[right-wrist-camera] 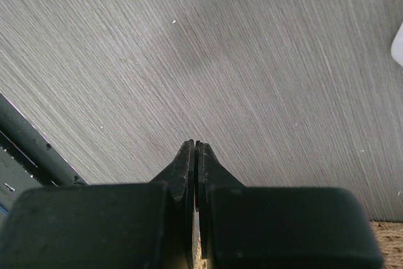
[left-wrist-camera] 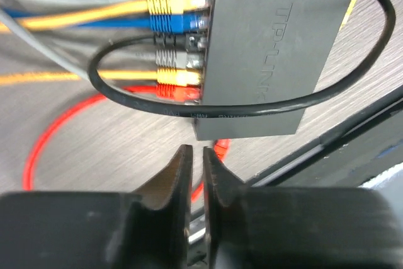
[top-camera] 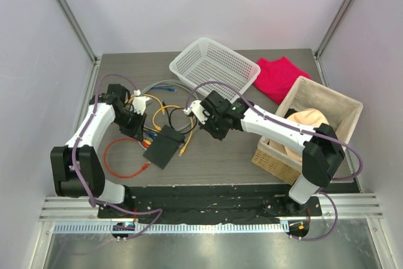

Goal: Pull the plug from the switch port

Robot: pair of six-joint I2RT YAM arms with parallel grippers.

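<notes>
Near the switch (left-wrist-camera: 271,36), the left fingers (left-wrist-camera: 181,171) are a crack apart and empty, the right fingers (right-wrist-camera: 184,165) squeezed together; next, the left likely must pinch a plug (left-wrist-camera: 178,92).

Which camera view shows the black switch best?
The left wrist view: the switch is close up, with plugs seated along one edge. The top external view shows it small, from above. The right wrist view does not show it.
</notes>
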